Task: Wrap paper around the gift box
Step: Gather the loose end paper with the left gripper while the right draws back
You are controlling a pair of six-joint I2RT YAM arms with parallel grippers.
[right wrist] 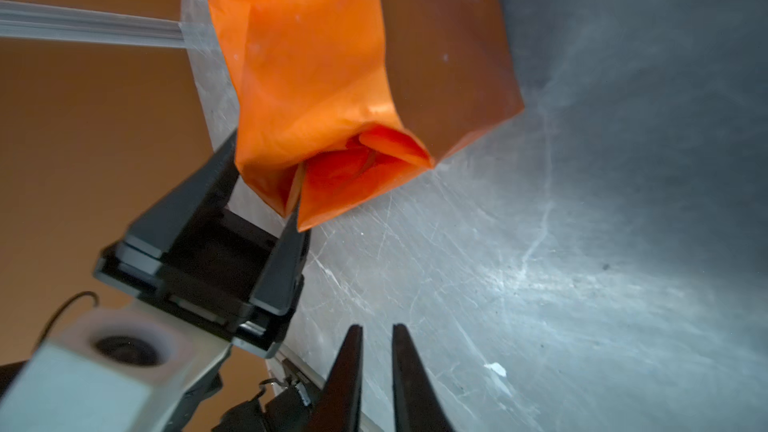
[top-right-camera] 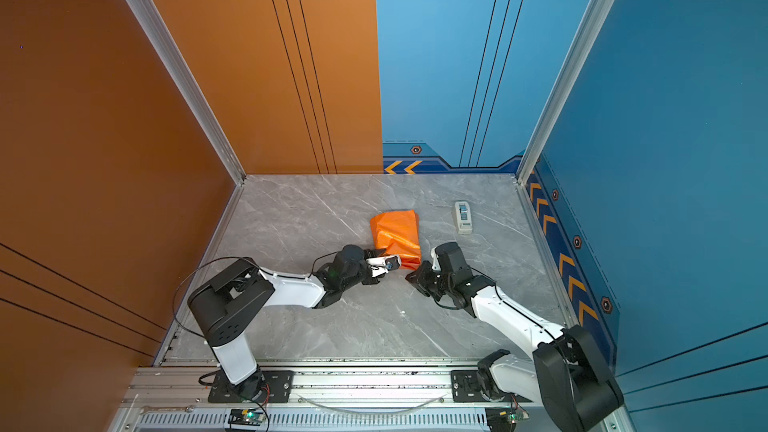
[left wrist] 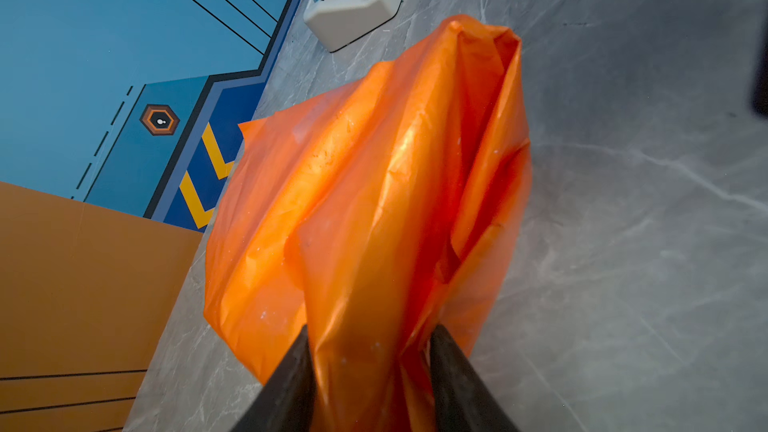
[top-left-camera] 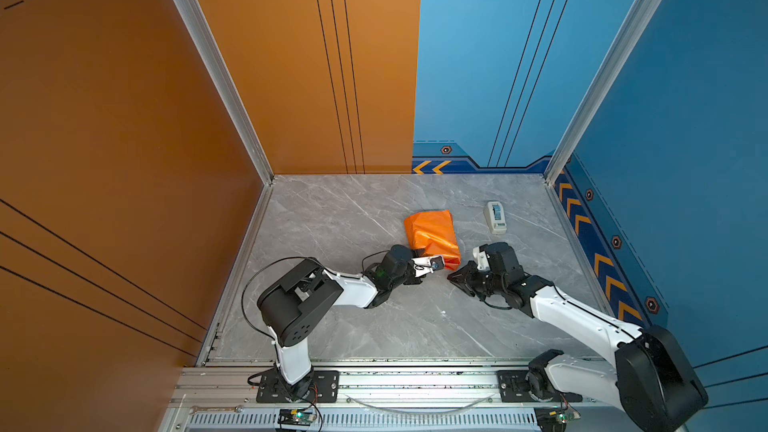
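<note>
**Top views:** the paper point(top-left-camera: 432, 234), orange face out, lies as a parcel at mid-frame on the marble table point(top-left-camera: 332, 218). The gift box is hidden, presumably inside the paper. The tape dispenser point(top-left-camera: 495, 217) stands apart, to the parcel's upper right.

**Left wrist view:** at bottom centre, the left gripper point(left wrist: 370, 330) has its jaws clamped on the parcel's bunched end.

**Right wrist view:** only here does that end show gaping at frame centre, with its folds loose. At bottom centre the right gripper point(right wrist: 376, 328) has its jaws narrowly apart and empty, short of the paper.

**Procedure:** hold the left clamp firm and press the loose flaps flat before taping.
</note>
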